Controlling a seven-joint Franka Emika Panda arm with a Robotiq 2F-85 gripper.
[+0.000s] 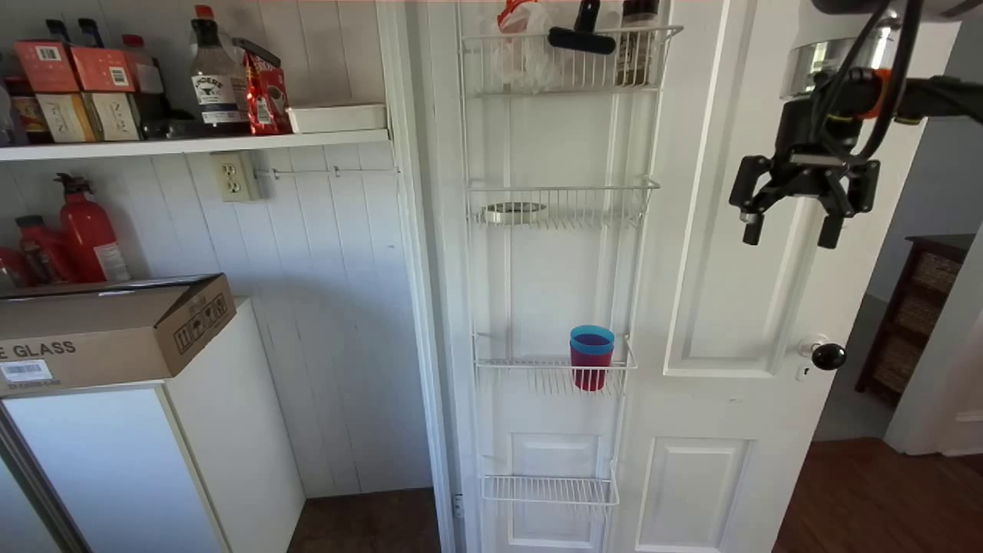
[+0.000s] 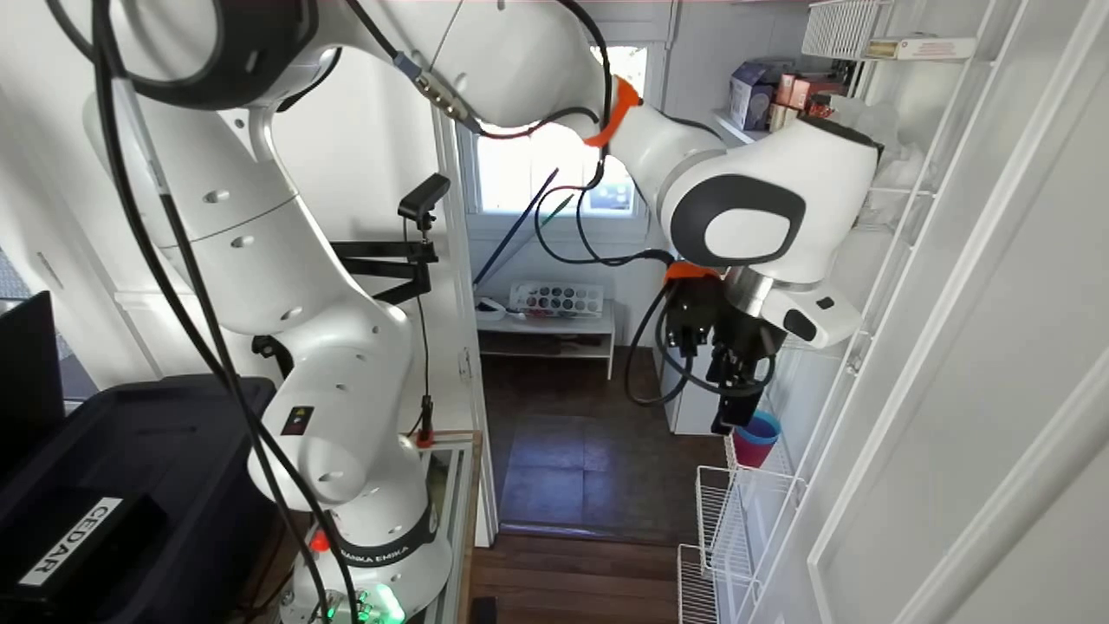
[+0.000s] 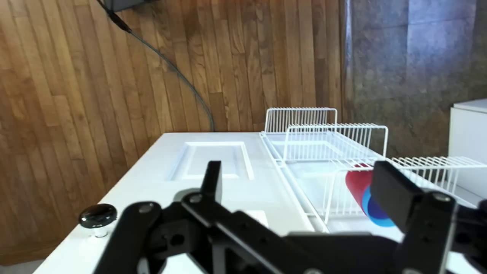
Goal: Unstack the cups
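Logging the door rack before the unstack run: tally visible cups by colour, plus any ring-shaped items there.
Blue cups: 1
Pink-magenta cups: 1, with the blue one nested inside
Ring-shaped items: 1
Total: 3

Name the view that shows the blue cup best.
Best is an exterior view: the blue cup, nested in the pink cup, shows its whole rim uncovered. Elsewhere the tool intrudes, covering part of the rim in an exterior view and one side in the wrist view.
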